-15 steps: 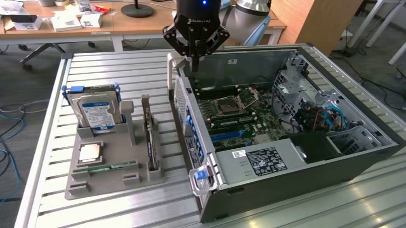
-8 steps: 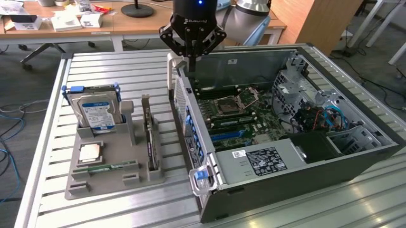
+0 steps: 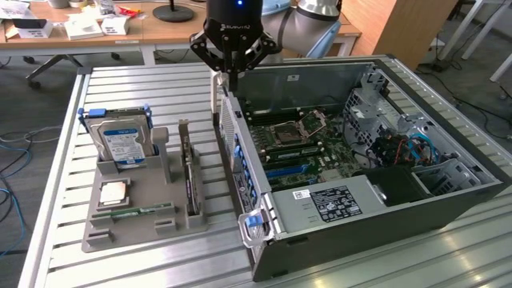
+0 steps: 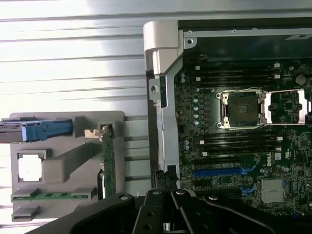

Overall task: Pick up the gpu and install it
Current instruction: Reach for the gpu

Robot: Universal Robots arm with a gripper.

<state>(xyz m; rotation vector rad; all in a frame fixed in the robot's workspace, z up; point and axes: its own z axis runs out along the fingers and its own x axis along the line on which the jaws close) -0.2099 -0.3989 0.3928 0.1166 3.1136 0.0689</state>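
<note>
GPU (image 3: 189,177) stands on edge in its slot in the grey holder (image 3: 120,231) on the tabletop (image 3: 128,84), between the hard drive (image 3: 120,141) and the open computer case (image 3: 400,198). Robot hand (image 3: 226,75) fully closed, gripping nothing, above the case wall facing the holder, apart from the card.

Count:
- 1 open PC case (image 3: 384,223)
- inside it: 1 motherboard (image 3: 320,147), 1 CPU socket (image 3: 288,133), 1 power supply (image 3: 332,201)
- 1 grey holder tray (image 3: 128,235) beside the case, carrying 4 parts: 1 hard drive (image 3: 124,141), 1 processor chip (image 3: 114,192), 1 RAM stick (image 3: 136,212), 1 gpu (image 3: 189,180)
- 1 arm (image 3: 308,18), 1 gripper (image 3: 227,73)
- 1 slatted table (image 3: 120,84)
- memory slots on the board: too fine to count
</note>
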